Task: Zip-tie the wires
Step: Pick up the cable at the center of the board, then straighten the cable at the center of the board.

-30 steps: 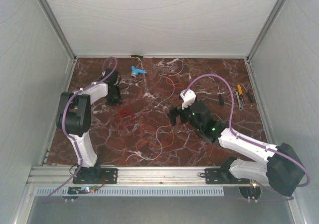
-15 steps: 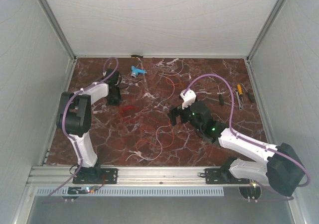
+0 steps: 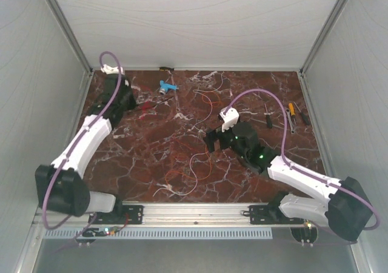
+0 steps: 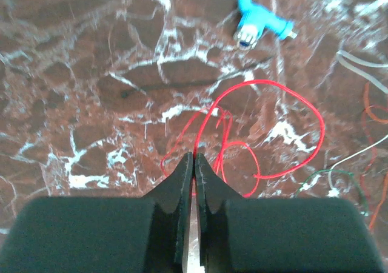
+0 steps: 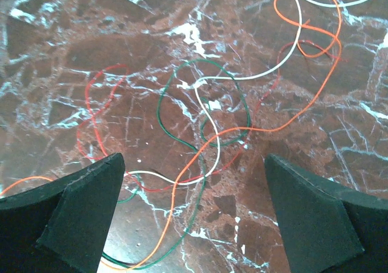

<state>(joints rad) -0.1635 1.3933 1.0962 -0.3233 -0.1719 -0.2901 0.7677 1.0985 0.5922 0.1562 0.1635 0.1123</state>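
Thin wires lie curled on the dark marble table (image 3: 139, 164): red, orange and white strands (image 3: 195, 164) in the middle. My left gripper (image 3: 134, 105) is at the back left, shut on a red wire (image 4: 285, 91) whose loops spread just beyond the fingertips (image 4: 185, 164). My right gripper (image 3: 210, 141) hovers open over the middle of the table. Between its fingers (image 5: 79, 194) lie an orange wire (image 5: 267, 127), a white wire (image 5: 213, 148) and a green wire (image 5: 163, 124), crossing one another. It holds nothing.
A small blue-and-white plastic piece (image 3: 167, 86) lies at the back, also in the left wrist view (image 4: 257, 24). A thin black strip (image 4: 182, 85) lies near it. Hand tools (image 3: 291, 116) lie at the right. White walls enclose the table on three sides.
My left arm has stretched out and its gripper has moved toward the back left, drawing the red wire from the middle left up to the back. My right arm has barely moved.
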